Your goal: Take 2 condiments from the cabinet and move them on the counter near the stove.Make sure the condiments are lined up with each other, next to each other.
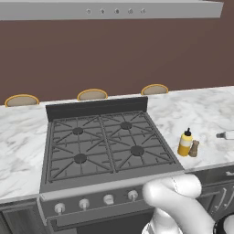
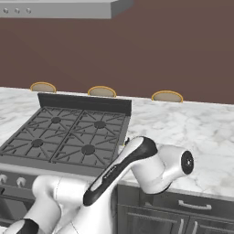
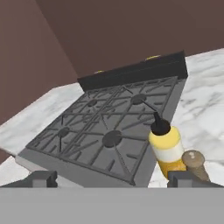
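Observation:
The yellow squeeze bottle [image 1: 184, 144] and the small brown pepper mill [image 1: 194, 148] stand upright side by side on the white marble counter [image 1: 203, 114], just right of the stove [image 1: 105, 141]. In the hand view the bottle [image 3: 167, 146] and the mill [image 3: 194, 161] sit at lower right, close behind the right fingertip [image 3: 188, 178]. My gripper [image 3: 114, 179] is open, its tips far apart and nothing between them, drawn back from the stove's [image 3: 109, 127] front right corner. A dark cabinet is in view under the counter.
My gripper is above the counter at the far right edge. Three tan stool tops [image 1: 92, 94] line the counter's far side. A range hood [image 1: 109, 9] hangs overhead. Drawers [image 2: 194, 205] sit under the counter [image 2: 192, 128].

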Robot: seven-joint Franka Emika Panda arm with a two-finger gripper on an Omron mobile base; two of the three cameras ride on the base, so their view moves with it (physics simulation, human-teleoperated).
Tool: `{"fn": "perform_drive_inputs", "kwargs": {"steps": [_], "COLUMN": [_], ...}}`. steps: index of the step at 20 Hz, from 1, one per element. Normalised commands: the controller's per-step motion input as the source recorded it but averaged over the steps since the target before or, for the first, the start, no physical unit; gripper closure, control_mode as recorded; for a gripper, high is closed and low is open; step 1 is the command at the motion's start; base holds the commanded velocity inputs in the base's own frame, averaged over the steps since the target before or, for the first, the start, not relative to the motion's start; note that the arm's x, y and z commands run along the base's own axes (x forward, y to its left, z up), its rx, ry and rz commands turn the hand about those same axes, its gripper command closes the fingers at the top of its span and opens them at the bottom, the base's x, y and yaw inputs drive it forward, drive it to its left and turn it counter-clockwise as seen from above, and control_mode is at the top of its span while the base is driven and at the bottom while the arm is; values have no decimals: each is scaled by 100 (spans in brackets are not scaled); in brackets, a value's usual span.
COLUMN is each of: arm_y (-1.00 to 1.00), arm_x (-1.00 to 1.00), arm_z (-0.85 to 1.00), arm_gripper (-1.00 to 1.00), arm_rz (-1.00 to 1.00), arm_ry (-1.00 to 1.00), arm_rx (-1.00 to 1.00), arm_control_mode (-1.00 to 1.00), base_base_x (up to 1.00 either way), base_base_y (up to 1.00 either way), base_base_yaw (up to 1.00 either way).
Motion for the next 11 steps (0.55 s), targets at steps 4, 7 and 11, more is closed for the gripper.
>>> {"fn": "perform_drive_inputs", "kwargs": {"steps": [4,7,11], "arm_y": [76,72,91], "arm_x": [0,0,0], "arm_z": [26,26,5], "arm_gripper": [-100,-100,-100], "arm_rz": [-19,-19,-18], "arm_ry": [26,23,16], "arm_rx": [-19,-18,-25], "arm_control_mode": [-100,-100,-100], "base_base_x": [0,0,0], "base_base_y": [0,0,0], "base_base_yaw": [0,0,0]}}
